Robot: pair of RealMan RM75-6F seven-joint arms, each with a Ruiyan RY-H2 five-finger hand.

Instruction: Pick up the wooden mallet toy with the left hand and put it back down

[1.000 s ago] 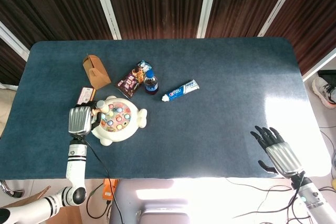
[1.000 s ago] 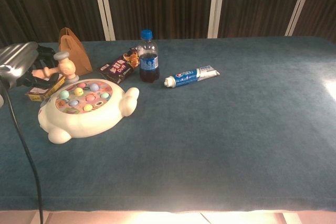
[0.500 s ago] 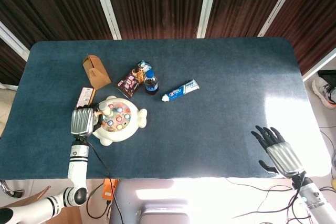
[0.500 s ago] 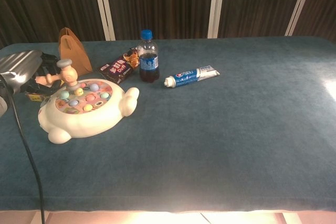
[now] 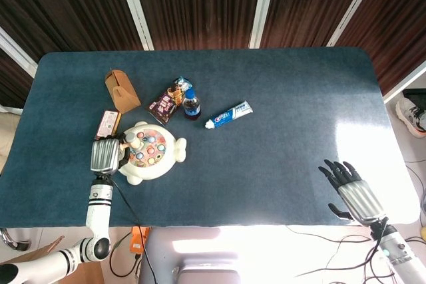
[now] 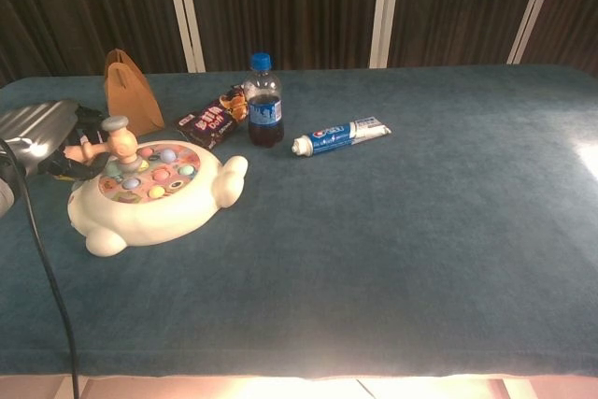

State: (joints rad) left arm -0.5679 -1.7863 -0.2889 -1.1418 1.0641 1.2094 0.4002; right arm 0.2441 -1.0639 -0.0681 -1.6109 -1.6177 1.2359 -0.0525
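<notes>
You have a big blue counter (image 5: 279, 118) in front of you. On its left side sits a round white game toy (image 6: 149, 193) with colored pegs on top. Behind it stand a brown paper bag (image 6: 129, 92), a cola bottle (image 6: 264, 105), a snack pack (image 6: 213, 117) and a toothpaste tube (image 6: 341, 135).

Your left hand (image 5: 105, 155) is at the left edge of the game toy. Its fingers are wrapped around the handle of the wooden mallet toy (image 6: 107, 141). The mallet head is low, right over the far left part of the game toy. You cannot tell if it touches yet.

Your right hand (image 5: 351, 189) hovers far off at the right front corner, fingers spread, holding nothing.

The mallet looks small, light and hard. It will not bend or squash. Smooth wood can slip, so hold the thin handle near its middle, not the round head. Set it down softly so it does not roll or knock the pegs.
</notes>
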